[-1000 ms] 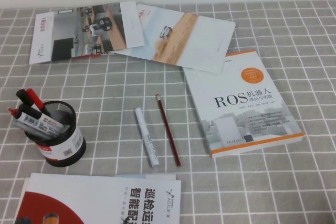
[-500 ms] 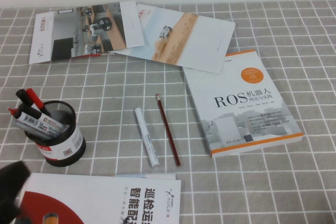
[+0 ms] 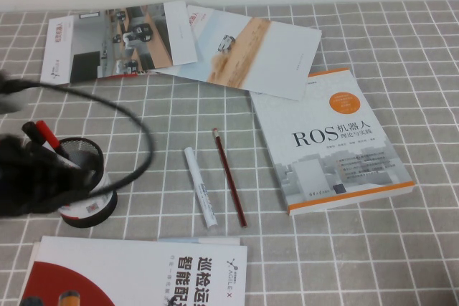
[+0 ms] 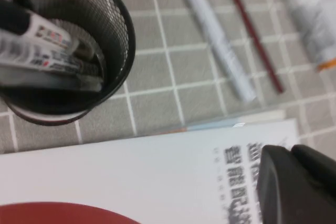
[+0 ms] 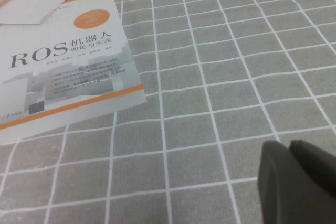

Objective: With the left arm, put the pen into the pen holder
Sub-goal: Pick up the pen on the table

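The pen [image 3: 200, 188] is a short white marker lying flat on the checked cloth, right of the pen holder [image 3: 92, 208]; nothing touches it. The holder is a black mesh cup with a white and red label, half hidden in the high view by my blurred left arm [image 3: 36, 177] and its looping cable [image 3: 136, 130]. From the left wrist, the left gripper [image 4: 291, 153] is shut and empty above the front brochure [image 4: 131, 177], with the holder [image 4: 113, 35] and pen [image 4: 218, 43] beyond it. My right gripper [image 5: 290, 148] is shut and empty over bare cloth near the book.
A thin dark red pencil [image 3: 229, 177] lies just right of the pen. Grey markers [image 3: 43, 134] with red and black caps stand in the holder. An ROS book [image 3: 333, 141] lies at the right, leaflets [image 3: 179, 41] at the back, a brochure [image 3: 143, 270] along the front edge.
The left arm has swung in from the lower left corner and now blurs across the pen holder, its cable arcing over the cloth. Pen, pencil and book have not moved.
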